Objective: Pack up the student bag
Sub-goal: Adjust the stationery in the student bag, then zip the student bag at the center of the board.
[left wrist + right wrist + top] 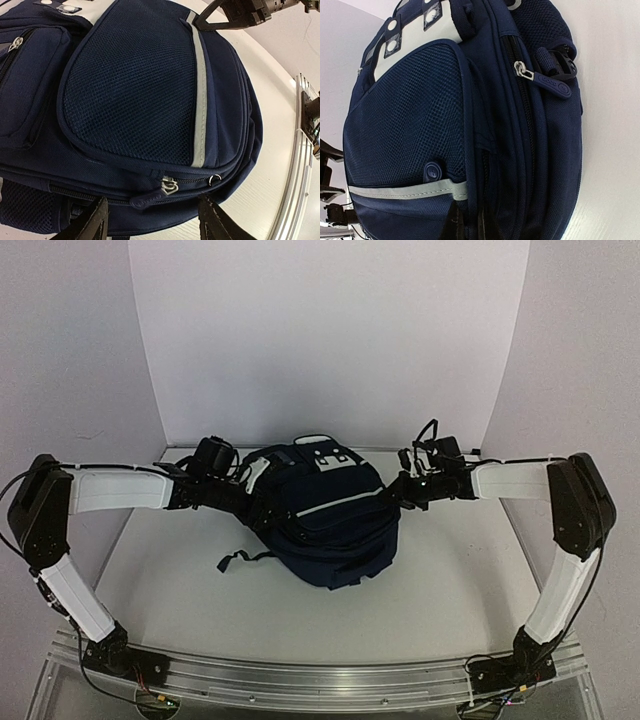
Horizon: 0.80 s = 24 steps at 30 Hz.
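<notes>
The student bag [335, 530], navy blue with pale stripes, lies on the white table between my two arms. My left gripper [262, 498] is at its left side. In the left wrist view this gripper [152, 220] stands open, its fingers [92, 220] straddling the bag's edge [135, 90] and a navy zipper pull [150, 198] with a metal slider [170, 186]. My right gripper [392, 492] is at the bag's right side. In the right wrist view it [471, 227] is shut on a ridge of the bag's fabric [420, 125] just below a grey stripe [405, 191].
A black strap [240, 560] trails from the bag toward the near left. An aluminium rail [320, 680] carries both arm bases at the table's front edge. White backdrop panels [330, 340] close off the back and sides. Another zipper pull [552, 85] shows near the bag's top.
</notes>
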### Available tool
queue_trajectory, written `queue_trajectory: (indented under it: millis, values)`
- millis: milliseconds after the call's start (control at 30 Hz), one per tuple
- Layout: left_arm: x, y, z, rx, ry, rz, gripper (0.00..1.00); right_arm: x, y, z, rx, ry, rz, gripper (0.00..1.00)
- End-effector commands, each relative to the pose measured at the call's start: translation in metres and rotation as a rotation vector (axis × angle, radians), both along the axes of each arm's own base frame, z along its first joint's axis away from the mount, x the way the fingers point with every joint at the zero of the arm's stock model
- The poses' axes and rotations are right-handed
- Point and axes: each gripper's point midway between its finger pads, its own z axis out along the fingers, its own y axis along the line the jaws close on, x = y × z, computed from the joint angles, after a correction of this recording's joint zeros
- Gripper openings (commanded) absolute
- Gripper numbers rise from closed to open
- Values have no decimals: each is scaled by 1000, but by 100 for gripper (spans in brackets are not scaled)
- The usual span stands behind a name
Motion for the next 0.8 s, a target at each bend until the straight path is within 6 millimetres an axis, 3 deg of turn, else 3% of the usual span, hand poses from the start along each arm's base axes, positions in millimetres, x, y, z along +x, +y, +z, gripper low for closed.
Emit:
queue_trajectory:
  millis: [0,333,467,767]
  values:
    - [13,-15,14,-12,-84,-45,55,19,-5,11,0,-66,-6,0]
    - [6,-36,-1,1,-50,-109,46,18,-7,11,10,-61,0,0]
    - [2,-41,-9,12,-11,-113,37,19,-7,11,12,-59,-2,0]
    - [-15,-43,-23,12,75,-88,24,20,-8,9,9,-54,-8,0]
